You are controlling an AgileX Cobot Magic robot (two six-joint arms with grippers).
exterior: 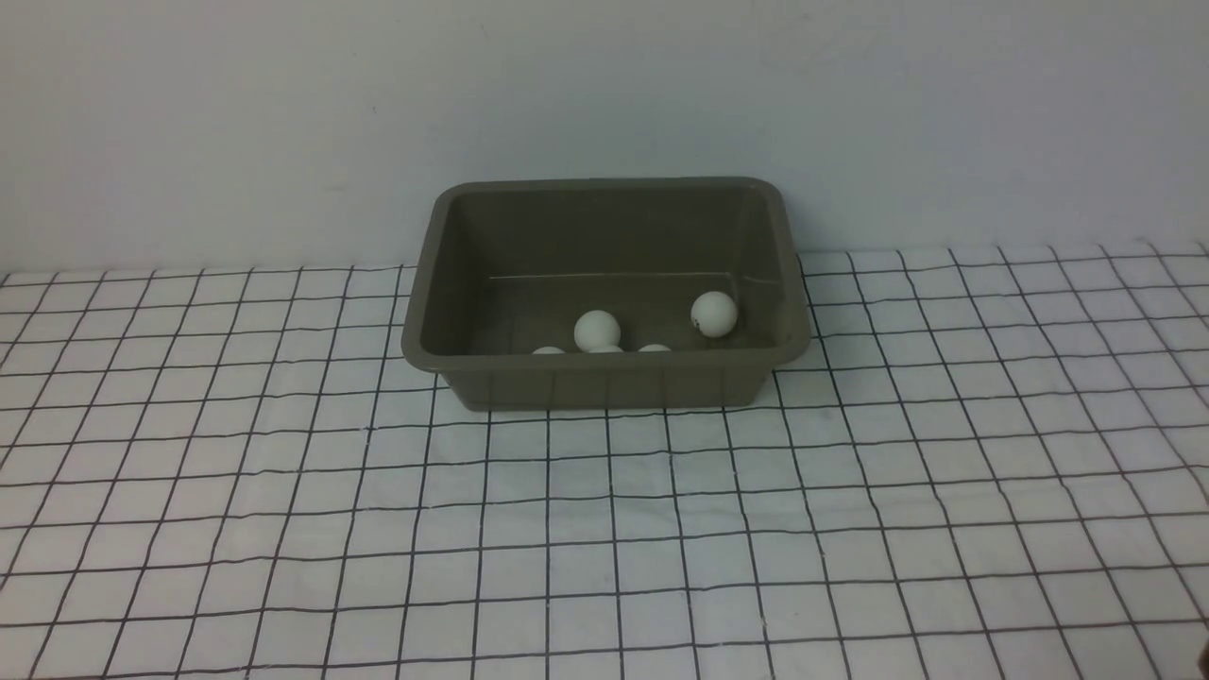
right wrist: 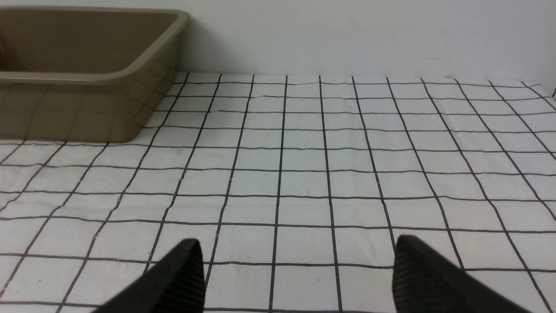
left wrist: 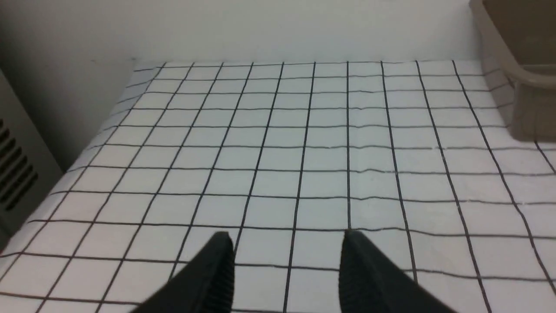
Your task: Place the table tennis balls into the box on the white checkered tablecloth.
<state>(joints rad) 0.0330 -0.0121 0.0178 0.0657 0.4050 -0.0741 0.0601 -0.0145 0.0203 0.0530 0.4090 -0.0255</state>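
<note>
Front view: five small matte white table tennis balls (exterior: 597, 331) lie inside your olive-grey plastic box (exterior: 604, 378) on the white checkered tablecloth (exterior: 604, 529); judged light, smooth, roll-prone, best pinched across the middle. Left wrist view: left tool (left wrist: 286, 252) apart, empty, above cloth. Right wrist view: right tool (right wrist: 299, 261) wide open, empty.
</note>
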